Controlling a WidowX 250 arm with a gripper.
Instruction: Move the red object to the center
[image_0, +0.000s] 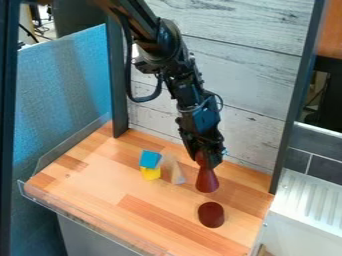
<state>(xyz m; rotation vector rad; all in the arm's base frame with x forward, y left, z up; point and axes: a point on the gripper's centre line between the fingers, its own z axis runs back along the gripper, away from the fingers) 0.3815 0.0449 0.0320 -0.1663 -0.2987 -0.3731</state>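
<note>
My gripper (206, 159) hangs down over the right half of the wooden surface, shut on the narrow top of a dark red cone (207, 181). The cone is upright with its wide end downward; I cannot tell whether its base touches the wood. Nearer the front, apart from the cone, stands a dark red cylinder (211, 215). The gripper hides part of the cone's tip.
A blue block (150, 159) rests on a yellow block (151, 173) left of the gripper. Between them and the cone is a pale wooden piece (175, 171). A clear rim (87, 227) edges the wooden surface (100, 190), with a whitewashed plank wall behind.
</note>
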